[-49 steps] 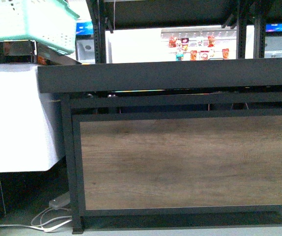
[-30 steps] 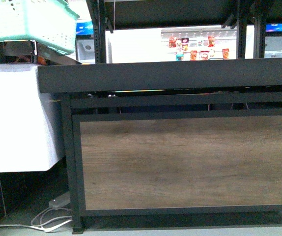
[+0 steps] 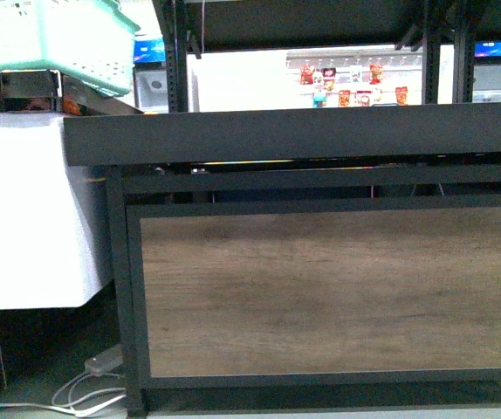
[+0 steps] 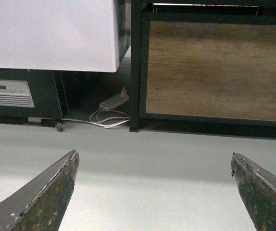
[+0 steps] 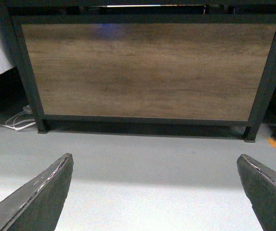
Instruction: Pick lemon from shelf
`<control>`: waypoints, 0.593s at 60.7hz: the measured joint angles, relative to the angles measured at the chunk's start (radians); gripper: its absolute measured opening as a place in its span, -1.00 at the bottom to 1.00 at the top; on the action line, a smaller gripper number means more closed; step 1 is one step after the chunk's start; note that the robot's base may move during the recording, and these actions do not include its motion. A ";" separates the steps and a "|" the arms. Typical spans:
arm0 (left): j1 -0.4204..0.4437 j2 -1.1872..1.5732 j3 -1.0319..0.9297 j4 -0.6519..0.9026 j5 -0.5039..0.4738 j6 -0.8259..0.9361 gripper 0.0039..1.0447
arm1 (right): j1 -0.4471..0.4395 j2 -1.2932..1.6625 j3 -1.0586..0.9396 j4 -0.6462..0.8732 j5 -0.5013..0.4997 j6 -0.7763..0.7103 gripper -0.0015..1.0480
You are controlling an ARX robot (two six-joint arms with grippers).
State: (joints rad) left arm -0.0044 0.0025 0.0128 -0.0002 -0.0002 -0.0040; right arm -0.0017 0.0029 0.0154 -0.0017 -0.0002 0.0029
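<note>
The shelf (image 3: 320,288) fills the front view: a black metal frame with a brown wood-look front panel and a dark tray edge (image 3: 294,135) across the top. The lemon is out of view; the tray's contents are hidden behind its front edge. Neither arm shows in the front view. My left gripper (image 4: 153,161) hangs open over bare grey floor, facing the shelf's left corner (image 4: 215,67). My right gripper (image 5: 155,161) is open too, over the floor in front of the wood panel (image 5: 147,72). Nothing is between either pair of fingers.
A table draped with a white cloth stands left of the shelf, with a mint-green basket (image 3: 50,39) above it. A power strip and white cable (image 4: 111,108) lie on the floor by the shelf's left leg. White wall shelves with red snack packets show far behind.
The front view has shifted slightly: the shelf frame sits a little further left and lower in the picture than before. No arm entered the view.
</note>
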 joint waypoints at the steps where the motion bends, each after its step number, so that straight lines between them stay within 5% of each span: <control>1: 0.000 0.000 0.000 0.000 0.000 0.000 0.86 | 0.000 0.000 0.000 0.000 0.000 0.000 0.95; 36: 0.000 0.000 0.000 0.000 0.000 0.000 0.86 | 0.000 0.000 0.000 0.000 0.000 0.000 0.95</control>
State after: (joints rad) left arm -0.0044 0.0025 0.0128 -0.0002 -0.0002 -0.0040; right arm -0.0017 0.0029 0.0151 -0.0017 -0.0006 0.0029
